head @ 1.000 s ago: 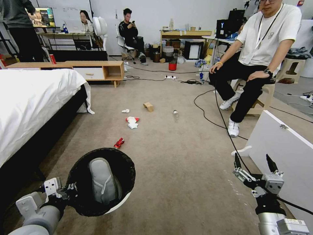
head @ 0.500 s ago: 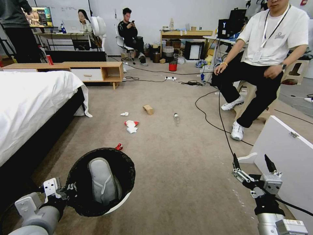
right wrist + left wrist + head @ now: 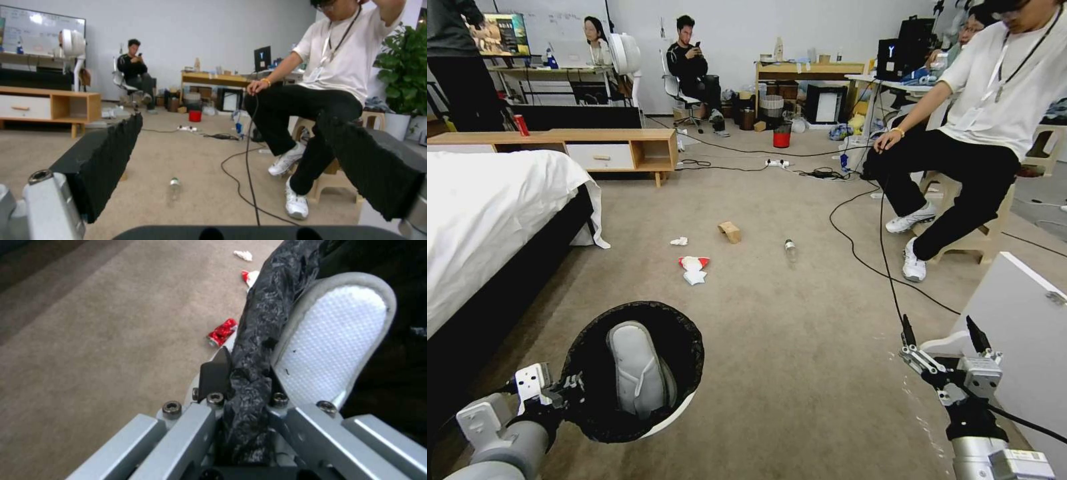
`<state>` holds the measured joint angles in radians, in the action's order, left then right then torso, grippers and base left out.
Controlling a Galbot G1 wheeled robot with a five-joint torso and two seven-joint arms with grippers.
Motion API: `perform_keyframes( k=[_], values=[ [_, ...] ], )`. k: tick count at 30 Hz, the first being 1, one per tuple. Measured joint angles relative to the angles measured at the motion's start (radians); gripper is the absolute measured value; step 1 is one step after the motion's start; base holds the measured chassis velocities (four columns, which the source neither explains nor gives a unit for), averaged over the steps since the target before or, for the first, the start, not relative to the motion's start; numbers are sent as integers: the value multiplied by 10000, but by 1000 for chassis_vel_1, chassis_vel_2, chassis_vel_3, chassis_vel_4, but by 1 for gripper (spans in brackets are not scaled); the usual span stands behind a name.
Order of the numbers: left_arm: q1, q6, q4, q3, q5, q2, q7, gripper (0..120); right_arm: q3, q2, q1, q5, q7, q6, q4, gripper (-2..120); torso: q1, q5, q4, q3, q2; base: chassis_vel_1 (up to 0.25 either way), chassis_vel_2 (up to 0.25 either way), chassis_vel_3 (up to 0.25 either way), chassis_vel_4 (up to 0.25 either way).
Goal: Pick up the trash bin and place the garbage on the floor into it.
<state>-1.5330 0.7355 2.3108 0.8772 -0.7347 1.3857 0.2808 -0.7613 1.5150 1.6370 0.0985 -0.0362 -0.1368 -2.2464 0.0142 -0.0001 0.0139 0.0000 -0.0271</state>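
The trash bin (image 3: 679,412), white with a black bag over its rim, hangs low at the front left with a white slipper (image 3: 637,370) inside. My left gripper (image 3: 568,388) is shut on its near rim; the left wrist view shows that gripper (image 3: 244,373) clamping the black bag (image 3: 267,313). A crushed red can (image 3: 222,336) lies on the carpet just beyond the bin. Farther ahead lie a red-and-white wrapper (image 3: 694,263), a small tissue (image 3: 679,241), a brown paper bag (image 3: 730,231) and a clear bottle (image 3: 790,249). My right gripper (image 3: 940,328) hovers open at the front right, holding nothing.
A bed (image 3: 487,213) with a white sheet runs along the left. A seated person's legs, a black cable (image 3: 886,267) and a white board (image 3: 1027,320) crowd the right. A low wooden cabinet (image 3: 627,141) and a red-bottomed bin (image 3: 781,135) stand at the back.
The whole head view has shifted as the robot rolled forward. The litter sits closer, and the crushed can has slipped behind the bin's rim in that view. Both arms keep their pose.
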Motion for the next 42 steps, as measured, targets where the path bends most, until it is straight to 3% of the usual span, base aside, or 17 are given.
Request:
perform_keyframes(
  k=[15, 42],
  values=[
    [7, 0, -184, 66, -572, -31, -23, 2, 66, -32, -30, 94, -238, -79, 57, 100, -3, 0, 0, -1, 0, -45, 47, 50, -43],
    [95, 0, -276, 88, -536, 5, -43, 2, 46, -159, -249, 237, -208, 3, 180, 100, -2, 1, -1, 0, 0, 37, 33, 36, 32]
  ],
)
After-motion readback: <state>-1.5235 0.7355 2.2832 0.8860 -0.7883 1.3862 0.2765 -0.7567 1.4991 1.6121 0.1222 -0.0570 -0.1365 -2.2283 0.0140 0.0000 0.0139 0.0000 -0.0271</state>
